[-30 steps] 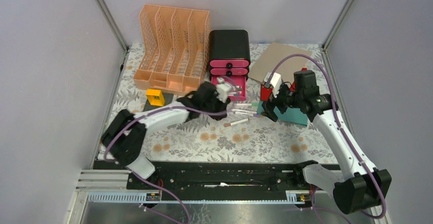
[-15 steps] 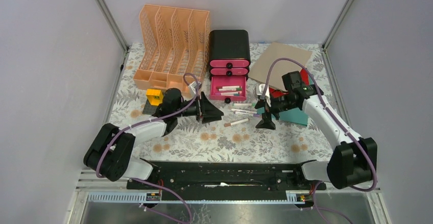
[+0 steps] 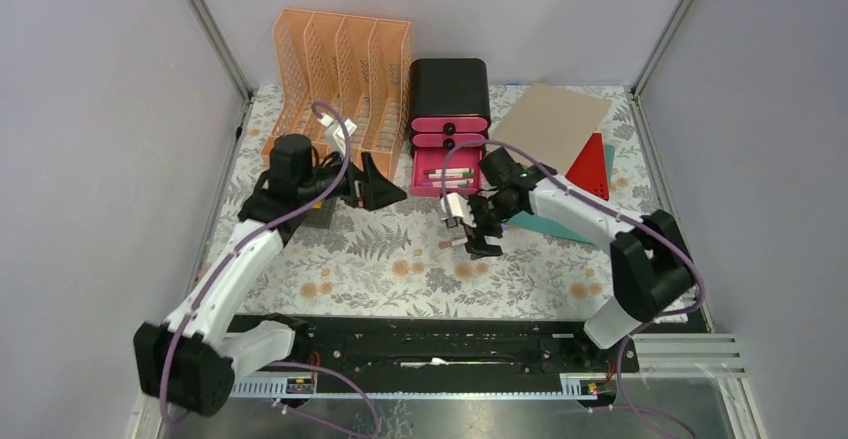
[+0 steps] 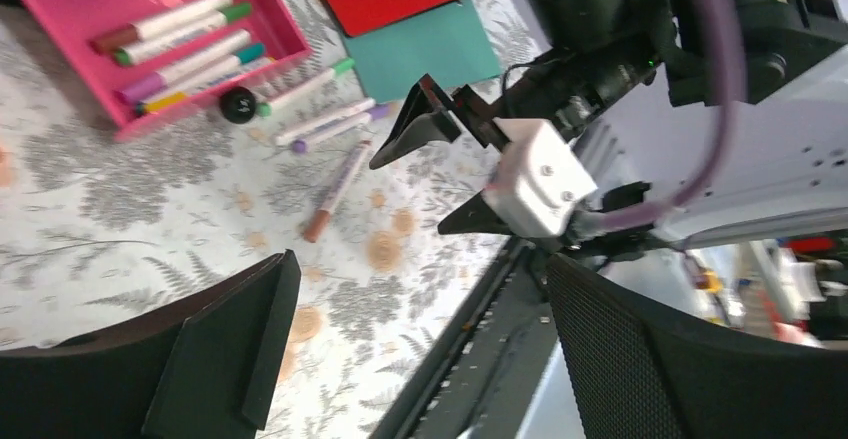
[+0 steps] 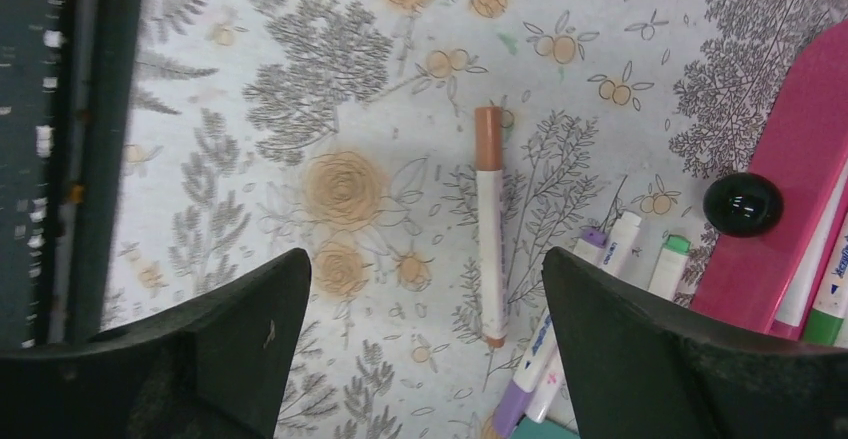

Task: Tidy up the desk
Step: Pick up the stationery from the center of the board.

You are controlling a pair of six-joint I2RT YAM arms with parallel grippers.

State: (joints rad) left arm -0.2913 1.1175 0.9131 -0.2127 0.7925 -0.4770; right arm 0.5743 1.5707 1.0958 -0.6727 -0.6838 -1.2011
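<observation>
From the right wrist we see a brown-capped marker on the desk beneath the spread right gripper. The left wrist shows the left gripper spread, empty.

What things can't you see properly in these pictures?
Top view: what's inside the two shut drawers, hidden by their own fronts.
Top view: the teal sheet, partly covered by the right arm.
Right wrist view: the pens in the open pink drawer, cut off by the right edge.

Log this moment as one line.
left gripper: open, empty | right gripper: open, over brown-capped white marker on floral-cloth desk | pink plastic drawer: open, markers inside
</observation>
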